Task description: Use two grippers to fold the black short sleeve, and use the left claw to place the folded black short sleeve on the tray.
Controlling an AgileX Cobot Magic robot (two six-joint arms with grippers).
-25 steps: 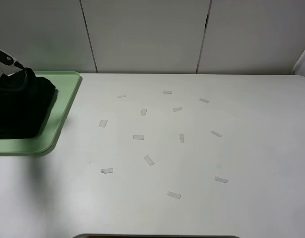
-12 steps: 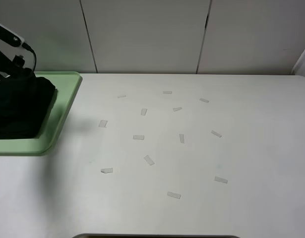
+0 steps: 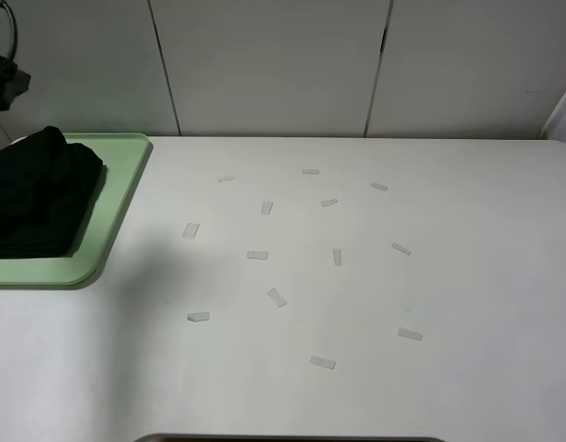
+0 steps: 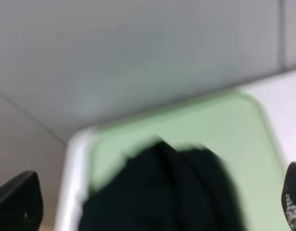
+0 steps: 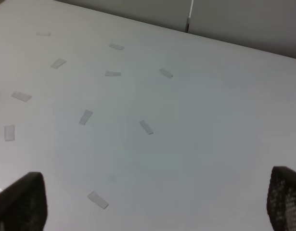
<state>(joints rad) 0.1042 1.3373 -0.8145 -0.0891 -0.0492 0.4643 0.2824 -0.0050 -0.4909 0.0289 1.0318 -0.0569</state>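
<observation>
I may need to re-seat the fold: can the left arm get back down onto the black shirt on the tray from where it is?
Probably yes. The left gripper hangs open above the black shirt, which lies folded on the green tray with nothing on top of it or between it and the fingers.

This looks like a robot test lab rather than a home or shop. A wide, plain white table (image 3: pixel 375 304) stands against bare grey wall panels (image 3: pixel 273 64) with dark seams. Short strips of pale tape (image 3: pixel 257 255) are stuck across the tabletop like position markers, and nothing decorative or domestic surrounds the workspace.
</observation>
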